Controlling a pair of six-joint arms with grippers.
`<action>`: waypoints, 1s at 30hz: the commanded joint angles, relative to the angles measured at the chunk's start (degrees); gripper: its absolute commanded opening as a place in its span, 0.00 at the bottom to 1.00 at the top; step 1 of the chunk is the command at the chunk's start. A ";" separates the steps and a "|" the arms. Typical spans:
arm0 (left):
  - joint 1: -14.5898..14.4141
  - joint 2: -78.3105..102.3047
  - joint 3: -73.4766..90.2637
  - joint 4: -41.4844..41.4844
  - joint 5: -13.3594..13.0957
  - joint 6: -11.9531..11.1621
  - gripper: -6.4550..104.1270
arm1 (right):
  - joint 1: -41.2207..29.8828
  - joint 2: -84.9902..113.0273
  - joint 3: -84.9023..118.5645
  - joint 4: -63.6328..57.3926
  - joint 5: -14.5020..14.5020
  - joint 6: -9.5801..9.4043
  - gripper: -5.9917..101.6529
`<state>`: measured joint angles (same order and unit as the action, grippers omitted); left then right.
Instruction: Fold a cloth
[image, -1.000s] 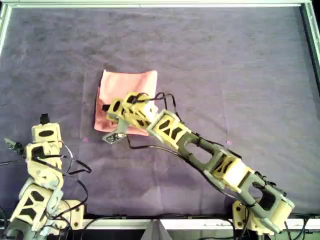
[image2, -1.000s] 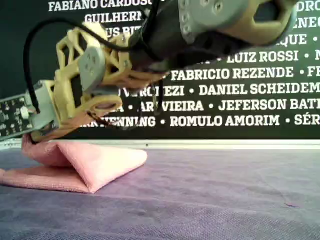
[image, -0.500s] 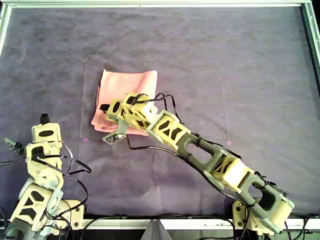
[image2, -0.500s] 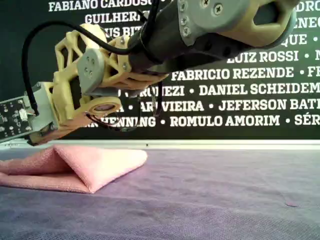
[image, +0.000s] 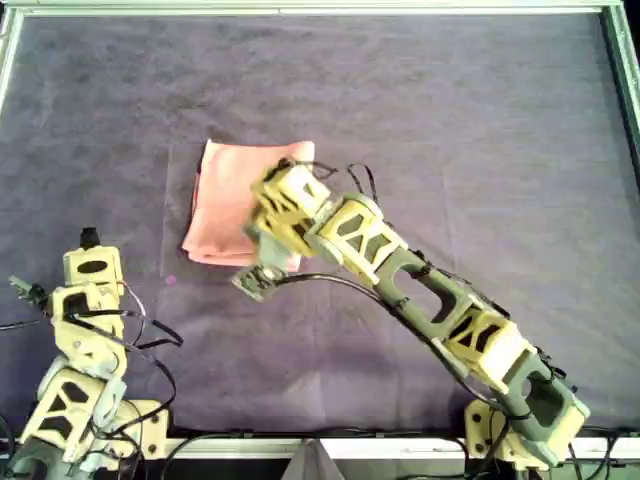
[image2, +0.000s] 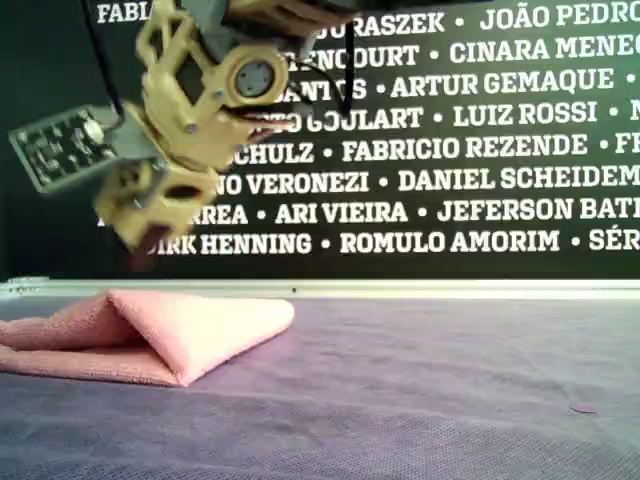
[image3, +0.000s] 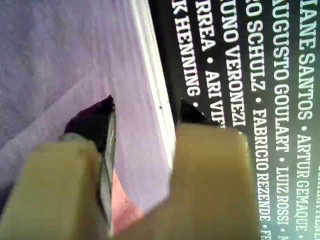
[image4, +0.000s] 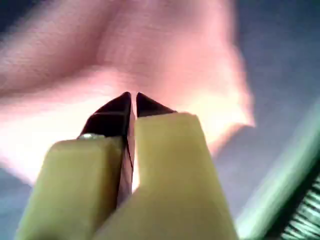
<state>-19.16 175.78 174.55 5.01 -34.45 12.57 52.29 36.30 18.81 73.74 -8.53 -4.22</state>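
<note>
The salmon-pink square of thin soft cloth (image: 240, 205) lies folded on the dark purple felt mat (image: 480, 130), in the mat's left half in the overhead view, roughly midway btw far and near edges. Right gripper (image4: 131, 102) hangs above the cloth w/ its jaws pinched together, nothing between them, not touching the fabric in the exterior view. Left gripper (image3: 145, 112) sits by the mat's near-left corner in the overhead view, jaws spread apart, holding nothing.
</note>
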 joint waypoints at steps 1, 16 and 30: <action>1.58 0.26 -0.97 0.00 -0.62 -0.35 0.46 | -1.76 6.86 -5.10 8.53 0.18 0.35 0.07; 20.92 0.26 -0.97 0.00 0.18 -0.35 0.46 | -12.74 38.23 8.17 12.30 8.44 8.88 0.07; 20.13 0.26 -0.97 0.00 0.26 -0.53 0.46 | -15.64 83.67 35.95 8.35 24.43 8.70 0.07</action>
<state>0.44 175.78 174.55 5.01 -34.45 12.48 36.74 108.28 53.88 85.34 15.29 4.48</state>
